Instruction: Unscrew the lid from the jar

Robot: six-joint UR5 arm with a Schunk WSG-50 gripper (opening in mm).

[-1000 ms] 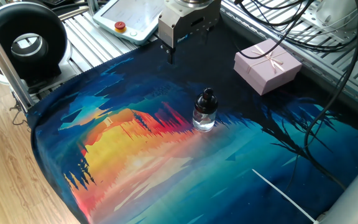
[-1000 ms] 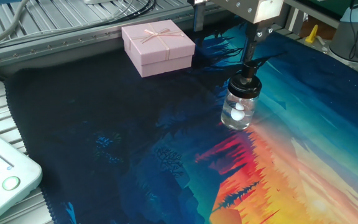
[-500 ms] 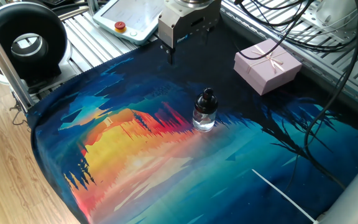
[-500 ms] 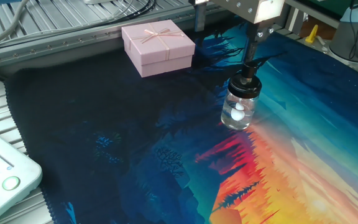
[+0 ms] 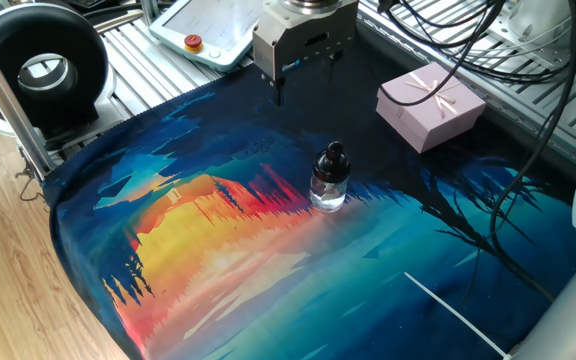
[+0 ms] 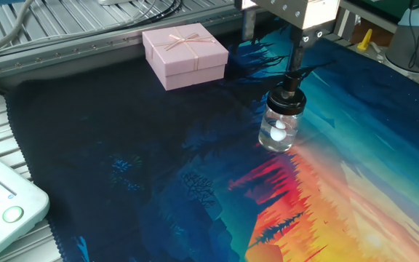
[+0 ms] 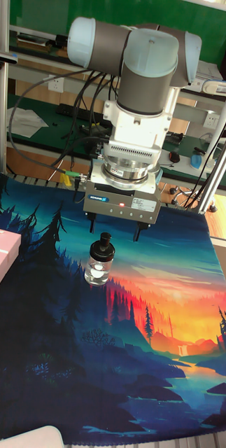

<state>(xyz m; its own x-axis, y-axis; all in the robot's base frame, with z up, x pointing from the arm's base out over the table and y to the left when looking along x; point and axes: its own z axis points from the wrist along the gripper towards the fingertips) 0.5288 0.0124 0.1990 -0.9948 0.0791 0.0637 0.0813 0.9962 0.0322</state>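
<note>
The jar (image 5: 328, 188) is a small clear glass one that stands upright on the colourful mat, with something white inside. Its black knob-like lid (image 5: 334, 155) sits on top. My gripper (image 5: 306, 75) hangs open above the mat, behind the jar and apart from it, holding nothing. In the other fixed view one fingertip (image 6: 297, 62) ends just above the lid (image 6: 289, 94) of the jar (image 6: 278, 129). The tall fixed view has the gripper (image 7: 113, 229) straddling the space above the lid (image 7: 103, 243), with the jar (image 7: 98, 266) below.
A pink ribboned gift box (image 5: 430, 105) sits on the mat beyond the jar. A teach pendant (image 5: 208, 30) and a black round device (image 5: 43, 65) lie off the mat's far side. Cables (image 5: 488, 45) hang over the back right.
The gripper has turned slightly in place above the mat, still open. The jar and lid have not moved.
</note>
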